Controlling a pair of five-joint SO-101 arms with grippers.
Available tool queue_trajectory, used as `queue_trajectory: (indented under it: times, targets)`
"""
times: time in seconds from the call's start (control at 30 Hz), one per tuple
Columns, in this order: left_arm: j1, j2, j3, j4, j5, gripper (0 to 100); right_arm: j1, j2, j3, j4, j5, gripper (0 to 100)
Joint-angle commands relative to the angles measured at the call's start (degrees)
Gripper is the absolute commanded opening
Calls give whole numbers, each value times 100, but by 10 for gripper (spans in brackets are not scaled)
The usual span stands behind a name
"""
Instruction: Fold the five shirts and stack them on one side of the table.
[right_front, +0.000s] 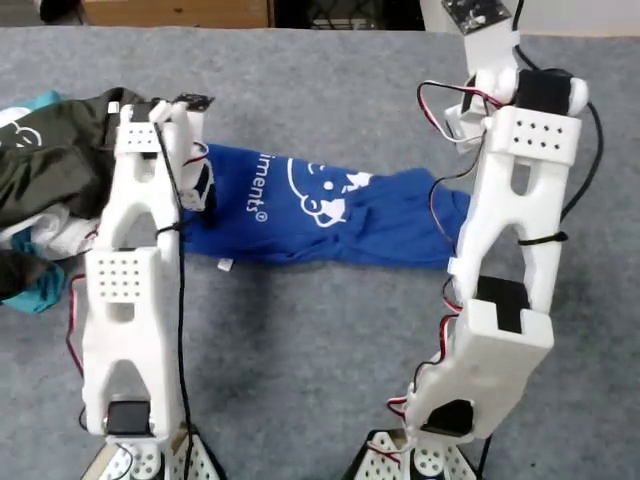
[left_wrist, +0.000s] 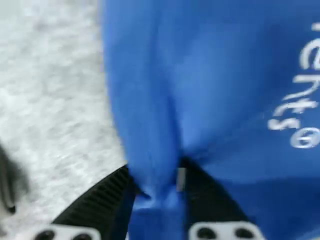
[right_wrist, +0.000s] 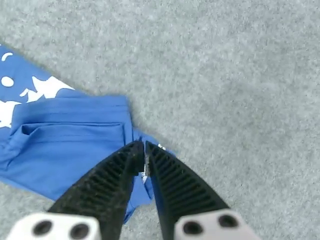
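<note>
The blue shirt lies stretched crosswise on the grey table, between my two arms, its white print facing up. My left claw is clamped on it at the end nearest the pile, with a ridge of blue cloth bunched between the black fingers. My right claw has its fingers pressed together above the opposite corner, where a bit of blue shows just past the tips. The shirt's near edge runs fairly straight, with a small white tag poking out. The pile of shirts, dark olive, teal and white, sits at the table's left edge, touching my left arm. Grey surface stretches from the shirt's far edge to the table's far edge, and likewise toward my bases.
</note>
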Motion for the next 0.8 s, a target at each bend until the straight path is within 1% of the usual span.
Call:
queue_trajectory:
  times: [0.0,0.2,0.4,0.57,0.67,0.77]
  targets:
    - [-84,299,-462,70,-70,34,62,-365,-549,-97,-35,15]
    - [-136,264,-778,70,-70,28,527,-365,-1174,-97,-53,15]
    - [-681,-527,-927,70,-70,28,1178,-321,-1710,-105,-18,15]
    - [-1086,-1371,-919,70,-70,28,1459,-321,-2105,-105,-18,15]
    - [-1042,-1705,-910,70,-62,28,1556,-321,-2123,-167,-9,15]
    - [-637,-1978,-708,70,105,28,1732,-321,-2097,-299,-9,15]
